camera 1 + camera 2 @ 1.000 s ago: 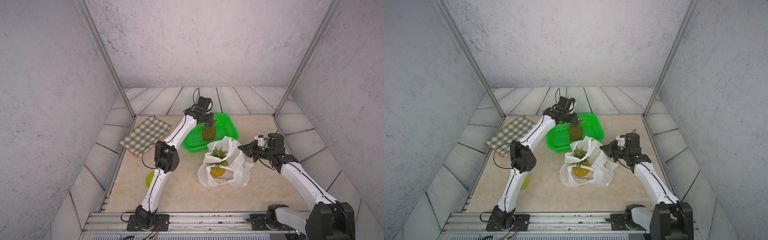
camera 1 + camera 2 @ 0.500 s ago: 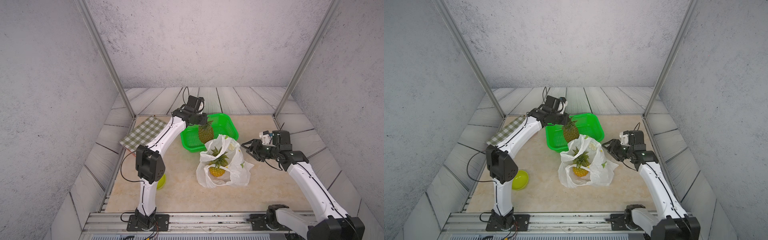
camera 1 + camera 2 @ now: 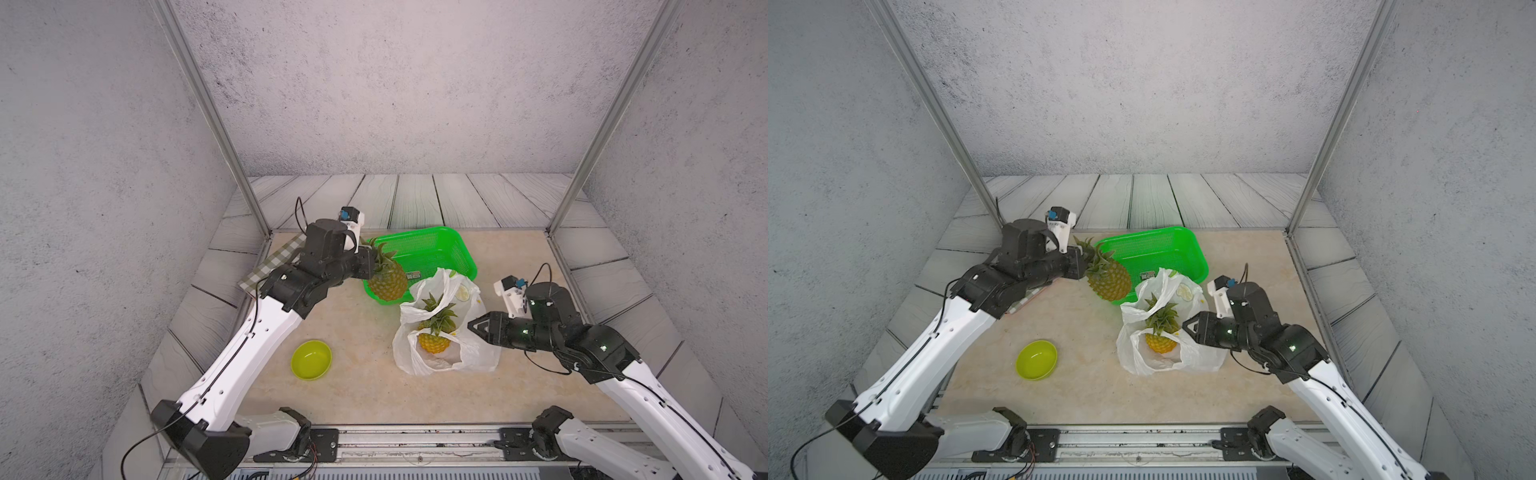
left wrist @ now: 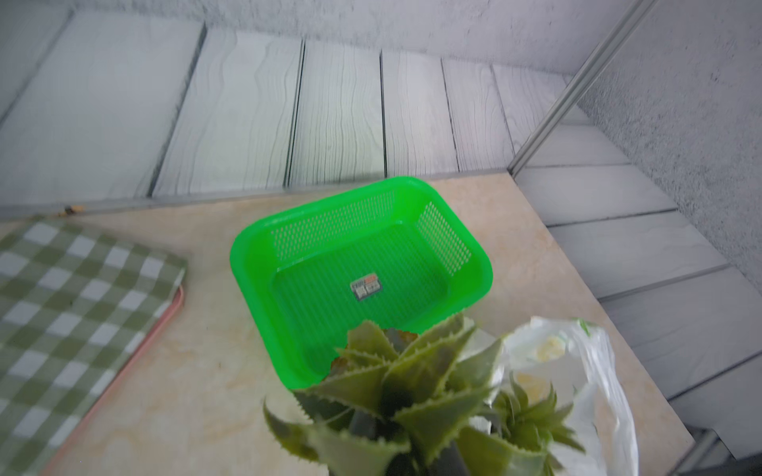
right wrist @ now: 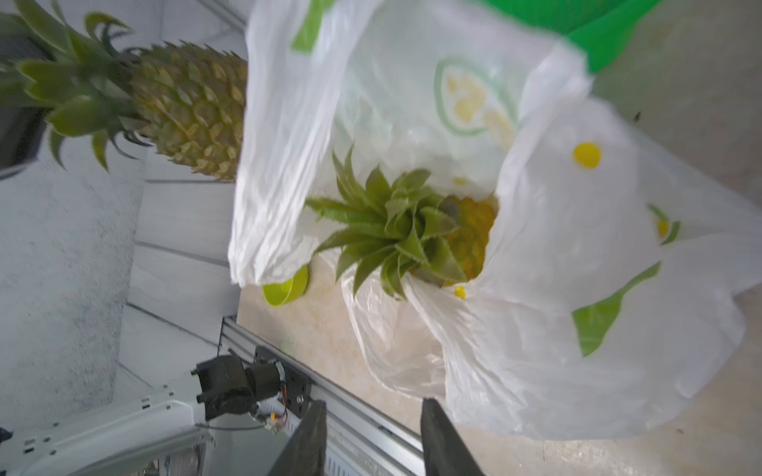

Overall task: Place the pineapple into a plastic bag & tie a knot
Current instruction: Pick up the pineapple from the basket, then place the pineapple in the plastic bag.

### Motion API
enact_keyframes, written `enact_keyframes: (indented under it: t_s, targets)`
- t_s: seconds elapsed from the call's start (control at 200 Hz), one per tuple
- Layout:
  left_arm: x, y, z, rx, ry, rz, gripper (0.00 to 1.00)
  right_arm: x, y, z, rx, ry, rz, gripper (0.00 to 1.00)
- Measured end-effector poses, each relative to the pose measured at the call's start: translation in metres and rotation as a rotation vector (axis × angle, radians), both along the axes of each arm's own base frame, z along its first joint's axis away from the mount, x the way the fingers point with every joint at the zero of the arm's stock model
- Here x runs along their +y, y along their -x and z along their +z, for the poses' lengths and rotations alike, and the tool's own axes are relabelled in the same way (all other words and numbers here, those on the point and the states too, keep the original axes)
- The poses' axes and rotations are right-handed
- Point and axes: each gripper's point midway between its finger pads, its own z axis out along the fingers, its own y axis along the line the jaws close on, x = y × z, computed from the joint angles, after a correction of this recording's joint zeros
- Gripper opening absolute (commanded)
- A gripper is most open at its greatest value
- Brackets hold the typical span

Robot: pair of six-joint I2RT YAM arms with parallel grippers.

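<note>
Beige counter (image 3: 361, 399).
Shifted pineapple (image 3: 388, 282), clamped in left gripper (image 3: 371, 261), to basket (image 3: 419, 249) corner; opened right gripper (image 3: 473, 326) beside plastic bag (image 3: 476, 355).

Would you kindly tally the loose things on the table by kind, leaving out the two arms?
Pineapples: 2
Bag: 1
Basket: 1
Bowl: 1
Cloth: 1
Total: 6
</note>
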Motion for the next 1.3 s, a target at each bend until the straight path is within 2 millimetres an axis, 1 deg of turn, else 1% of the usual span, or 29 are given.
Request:
enact_keyframes:
  t_s: [0.105, 0.215, 0.325, 0.4, 0.5, 0.595, 0.801, 0.891, 0.976, 1.051, 1.131, 1.221, 1.301]
  targets:
    - [0.021, 0.032, -0.025, 0.061, -0.014, 0.027, 0.0, 0.031, 0.015, -0.025, 0.036, 0.06, 0.081, 0.5]
    - [0.044, 0.064, -0.045, 0.115, -0.03, 0.057, 0.0, 0.067, 0.019, -0.053, 0.061, 0.134, 0.14, 0.57]
    - [0.062, 0.09, -0.052, 0.132, -0.024, 0.081, 0.0, 0.09, 0.017, -0.078, 0.071, 0.199, 0.163, 0.62]
    - [0.072, 0.104, -0.051, 0.127, -0.012, 0.095, 0.0, 0.101, 0.011, -0.087, 0.056, 0.23, 0.161, 0.65]
    - [0.08, 0.115, -0.049, 0.119, -0.001, 0.108, 0.0, 0.115, 0.001, -0.094, 0.024, 0.257, 0.156, 0.68]
    - [0.083, 0.119, -0.049, 0.124, 0.002, 0.111, 0.0, 0.125, -0.008, -0.102, -0.004, 0.278, 0.145, 0.71]
    - [0.083, 0.121, -0.052, 0.135, -0.001, 0.108, 0.0, 0.134, -0.023, -0.116, -0.044, 0.319, 0.122, 0.72]
    - [0.082, 0.122, -0.051, 0.135, 0.003, 0.103, 0.0, 0.139, -0.027, -0.119, -0.05, 0.319, 0.121, 0.7]
    - [0.082, 0.123, -0.05, 0.135, 0.01, 0.1, 0.0, 0.147, -0.028, -0.118, -0.063, 0.283, 0.134, 0.67]
    - [0.081, 0.125, -0.049, 0.134, 0.019, 0.096, 0.0, 0.158, -0.025, -0.116, -0.071, 0.219, 0.163, 0.66]
    - [0.08, 0.127, -0.048, 0.141, 0.035, 0.089, 0.0, 0.166, -0.017, -0.112, -0.072, 0.141, 0.204, 0.66]
    - [0.078, 0.131, -0.046, 0.152, 0.051, 0.079, 0.0, 0.17, -0.007, -0.1, -0.082, 0.045, 0.242, 0.65]
    - [0.077, 0.135, -0.039, 0.158, 0.072, 0.071, 0.0, 0.169, 0.002, -0.078, -0.108, -0.051, 0.263, 0.61]
